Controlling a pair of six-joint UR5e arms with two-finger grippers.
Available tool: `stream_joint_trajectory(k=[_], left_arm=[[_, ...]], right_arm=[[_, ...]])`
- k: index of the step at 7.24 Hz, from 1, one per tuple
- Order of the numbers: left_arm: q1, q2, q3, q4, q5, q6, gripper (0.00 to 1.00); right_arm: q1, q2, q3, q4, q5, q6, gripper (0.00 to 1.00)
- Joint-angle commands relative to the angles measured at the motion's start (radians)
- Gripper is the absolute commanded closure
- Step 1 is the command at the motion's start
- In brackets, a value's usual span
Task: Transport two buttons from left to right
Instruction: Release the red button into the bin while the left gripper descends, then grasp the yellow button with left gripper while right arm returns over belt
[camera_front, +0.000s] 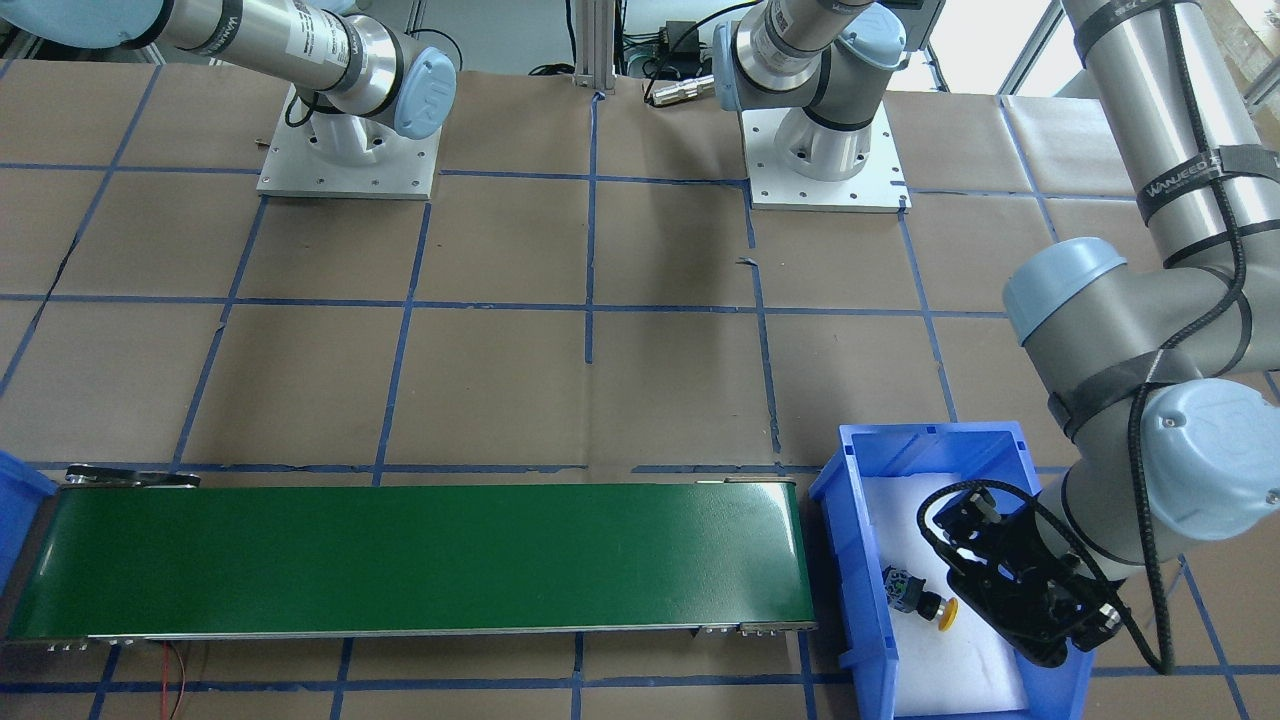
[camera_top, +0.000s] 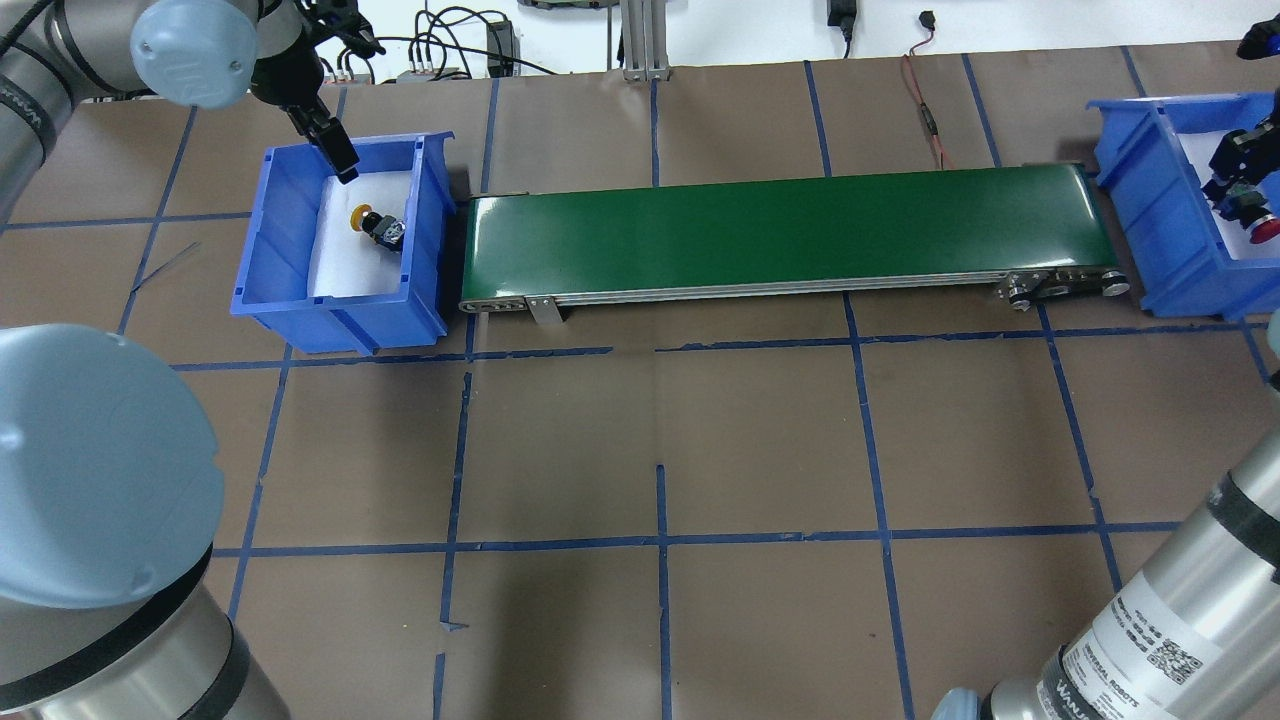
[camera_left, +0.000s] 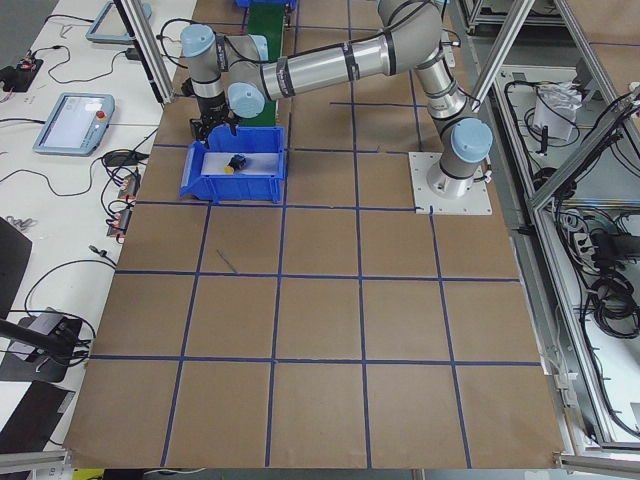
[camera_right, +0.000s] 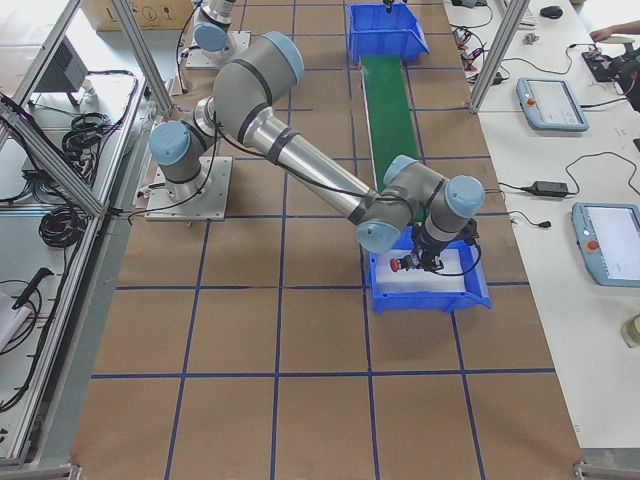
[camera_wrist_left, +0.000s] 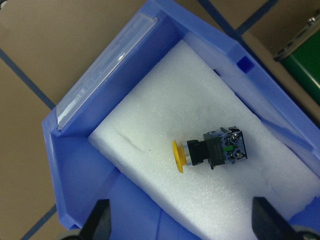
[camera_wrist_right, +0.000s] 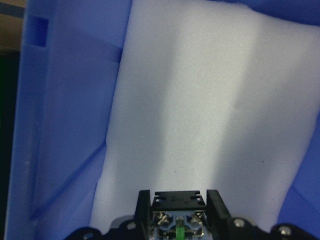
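**Buttons: two in all, one lying in the left bin, one gripped over the right bin**

Yellow button (camera_wrist_left: 210, 150) lies on its side on white foam (camera_wrist_left: 200, 95) inside the left blue bin (camera_top: 270, 250). In the overhead view its cap points to about 10 o'clock and its contact block to 4 o'clock. Nothing touches it.

The left gripper (camera_top: 338, 158) hangs above it, at roughly 11 o'clock from the button in that view. Its jaws are spread wide, and the wrist view shows its two fingertips (camera_wrist_left: 100, 220) well apart on either side of the foam.

The red button (camera_top: 1252, 215) is clamped by its contact block in the right gripper (camera_wrist_right: 179, 202), one jaw pressed against each side of the block. The red cap sticks out toward 4 o'clock in the overhead view. It sits over the foam of the right blue bin (camera_top: 1150, 200); whether it touches the foam cannot be told.

One green conveyor (camera_top: 780, 225) runs between the two bins, the left bin at its 9 o'clock end and the right bin at its 3 o'clock end. All of it stands on a brown-papered bench (camera_top: 660, 420) gridded with blue tape.
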Motion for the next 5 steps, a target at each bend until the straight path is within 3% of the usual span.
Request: stream_joint_trajectory(k=[1,3,4,5], left_arm=[[-0.008,0.002,-0.06,0.011,-0.002,0.035,0.0],[0.016,-0.015,-0.083,0.102,-0.042,0.266,0.0],[0.018,-0.015,-0.098,0.115,-0.053,0.293,0.0],[0.018,-0.019,-0.121,0.151,-0.054,0.301,0.0]], right_arm=[[0.0,0.02,0.0,-0.019,0.0,-0.002,0.92],[0.0,0.02,0.001,-0.024,-0.002,-0.002,0.92],[0.0,0.025,0.001,-0.025,0.0,0.0,0.89],[0.0,0.028,0.001,-0.025,0.0,0.001,0.76]])
